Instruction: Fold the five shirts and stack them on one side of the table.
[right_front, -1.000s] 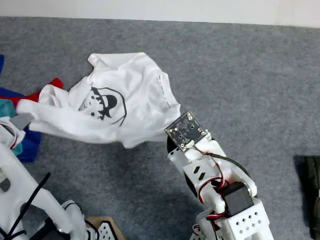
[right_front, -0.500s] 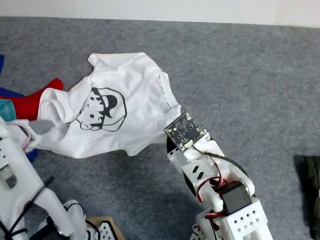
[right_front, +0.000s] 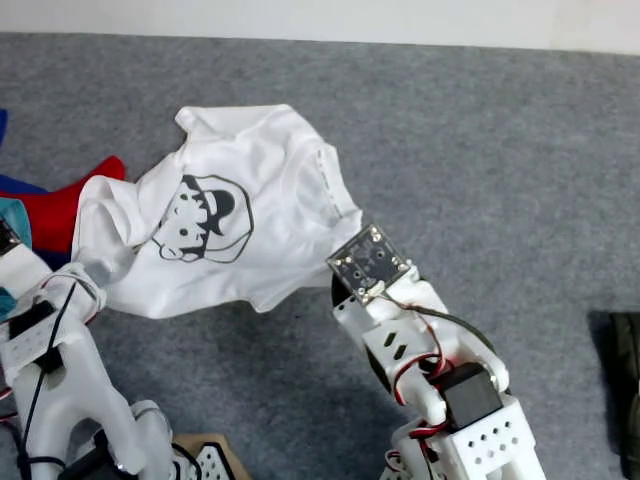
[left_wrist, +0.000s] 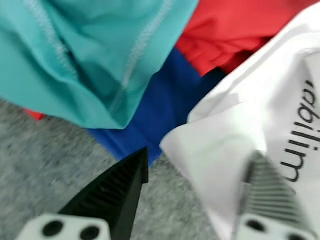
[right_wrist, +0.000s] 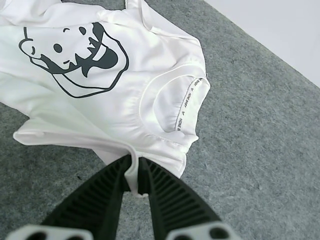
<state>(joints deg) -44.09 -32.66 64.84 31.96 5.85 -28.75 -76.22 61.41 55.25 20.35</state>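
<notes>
Blue shirt (left_wrist: 150, 112) partly under teal shirt (left_wrist: 75, 60).

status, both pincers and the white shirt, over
Right pincer shut on white shirt edge. Left pincer open, straddling its other edge. Shirt crumpled, not folded. Teal shirt, red shirt, blue shirt heaped beside it.

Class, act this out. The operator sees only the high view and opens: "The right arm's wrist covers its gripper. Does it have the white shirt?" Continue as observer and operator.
Observer: Yes. The right gripper is shut on a fold of the white shirt's edge, by the collar.
Operator: And the left gripper?
Observer: The left gripper is open, with a corner of that shirt between its fingers.
</notes>
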